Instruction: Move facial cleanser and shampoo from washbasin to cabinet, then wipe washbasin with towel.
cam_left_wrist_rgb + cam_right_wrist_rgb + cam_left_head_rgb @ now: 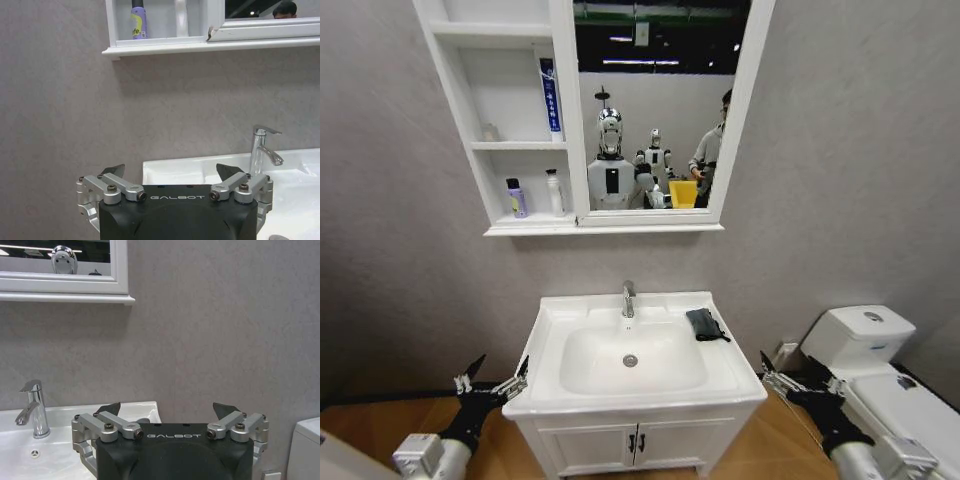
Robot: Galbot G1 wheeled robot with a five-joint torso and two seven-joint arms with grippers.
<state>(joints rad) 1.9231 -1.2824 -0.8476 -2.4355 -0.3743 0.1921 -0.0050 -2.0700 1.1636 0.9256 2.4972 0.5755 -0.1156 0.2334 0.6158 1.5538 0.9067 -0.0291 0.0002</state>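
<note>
The white washbasin (548, 345) with its chrome tap (628, 298) stands in the middle, and the dark towel (706, 324) lies on its right rim. In the cabinet (566, 130) above, a purple bottle (515, 198) and a white bottle (555, 192) stand in the lowest compartment. A blue tube (550, 95) stands in the compartment above them. I cannot tell which of these are the facial cleanser and the shampoo. My left gripper (498, 375) hangs open and empty beside the basin's left edge. My right gripper (785, 375) is open and empty off its right side.
A white toilet (880, 370) stands close behind my right arm. A low two-door vanity (635, 440) carries the basin. The grey wall runs behind everything. The cabinet's mirror (650, 100) reflects robots and a person in the room.
</note>
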